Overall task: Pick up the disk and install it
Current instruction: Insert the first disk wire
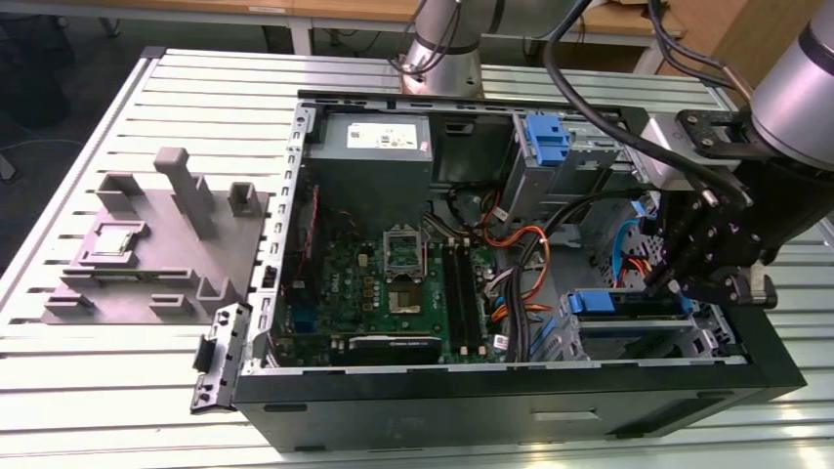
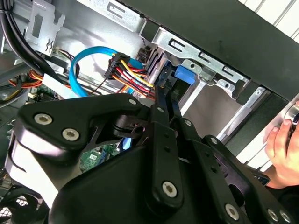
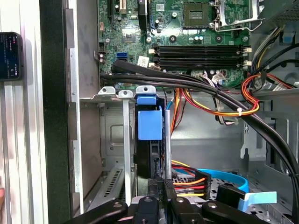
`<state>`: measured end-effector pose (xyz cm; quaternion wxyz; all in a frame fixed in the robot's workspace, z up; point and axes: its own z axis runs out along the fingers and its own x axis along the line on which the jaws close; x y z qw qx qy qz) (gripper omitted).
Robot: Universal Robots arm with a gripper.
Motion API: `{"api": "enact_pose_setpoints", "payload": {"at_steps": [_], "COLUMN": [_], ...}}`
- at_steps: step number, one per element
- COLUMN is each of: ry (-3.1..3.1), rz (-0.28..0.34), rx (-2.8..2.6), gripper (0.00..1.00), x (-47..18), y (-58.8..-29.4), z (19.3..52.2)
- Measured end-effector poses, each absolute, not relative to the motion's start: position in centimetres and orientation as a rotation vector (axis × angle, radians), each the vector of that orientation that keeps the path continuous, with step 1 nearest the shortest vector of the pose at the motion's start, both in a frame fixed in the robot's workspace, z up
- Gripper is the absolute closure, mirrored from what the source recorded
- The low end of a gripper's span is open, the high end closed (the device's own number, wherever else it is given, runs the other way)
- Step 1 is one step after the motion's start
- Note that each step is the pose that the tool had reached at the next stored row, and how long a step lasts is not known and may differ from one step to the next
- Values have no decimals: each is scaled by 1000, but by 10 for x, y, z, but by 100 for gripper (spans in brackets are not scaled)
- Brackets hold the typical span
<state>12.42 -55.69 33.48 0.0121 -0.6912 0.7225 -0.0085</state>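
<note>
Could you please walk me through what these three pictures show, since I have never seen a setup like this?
A robot arm works over an open computer case lying on a slatted metal table. The exterior view looks down on the whole scene; both wrist views come from cameras riding on the arm. The black gripper reaches into the drive bay at the exterior view's right. There the disk, with its blue plastic rails, stands on edge in the bay just ahead of the gripper's fingers. A grey fixture lies beside the case. A person's hand shows in the second wrist view.
</note>
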Motion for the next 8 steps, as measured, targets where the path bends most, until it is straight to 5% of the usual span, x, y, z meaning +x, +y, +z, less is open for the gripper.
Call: {"api": "enact_pose_setpoints", "payload": {"at_steps": [8], "ry": [2258], "rz": [-26], "rx": [-2149], "gripper": [84], "x": [124], "y": [-557], "z": [335]}}
